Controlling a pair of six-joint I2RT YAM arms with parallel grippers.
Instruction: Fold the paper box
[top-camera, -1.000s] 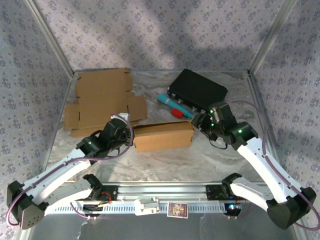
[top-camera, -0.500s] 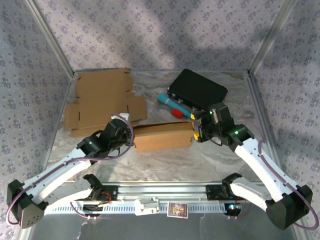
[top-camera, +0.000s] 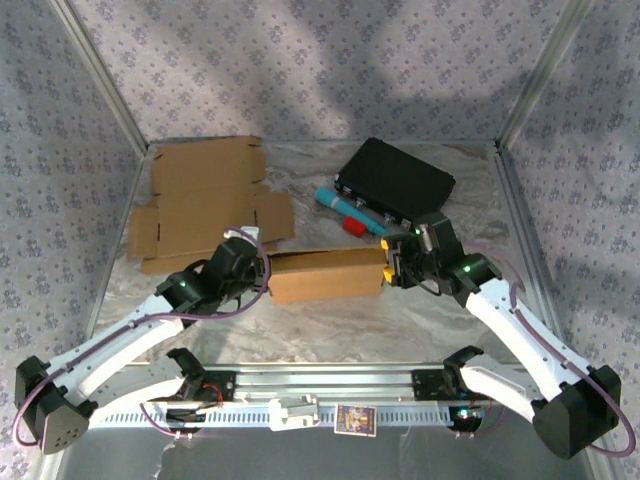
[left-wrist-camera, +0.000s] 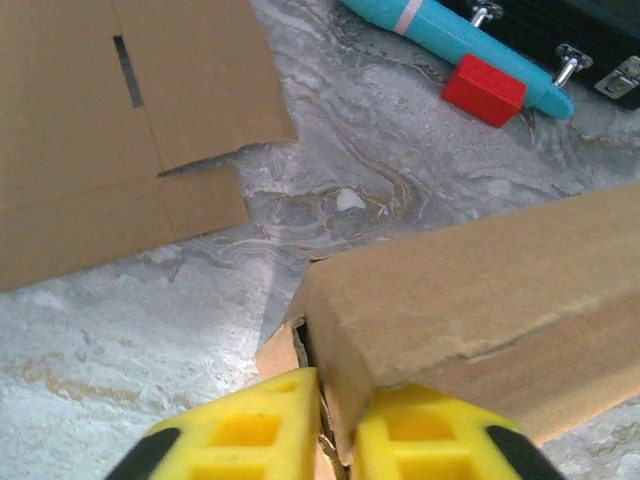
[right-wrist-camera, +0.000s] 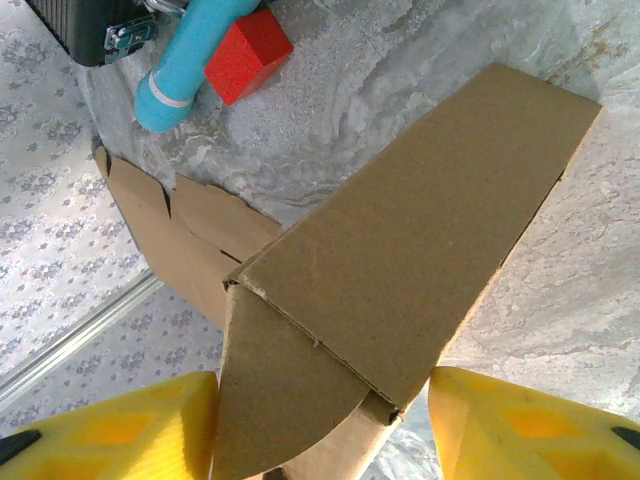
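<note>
The box is lying closed up in the middle of the worktop, long side facing the arms. In the top view the arms' wrists are covering both of its ends. The left pincer is sitting at the left end, narrowed to a slit, and seems to be nipping the cardboard edge there. Its tips are running off the frame. The right pincer is standing about half open, straddling the right end with a finger just beside each side. I cannot tell whether they are touching. A rounded flap is poking out there, its bottom cut off. A flat cardboard sheet is lying at the left rear. A black case, teal tube and red block are lying behind the box.
</note>
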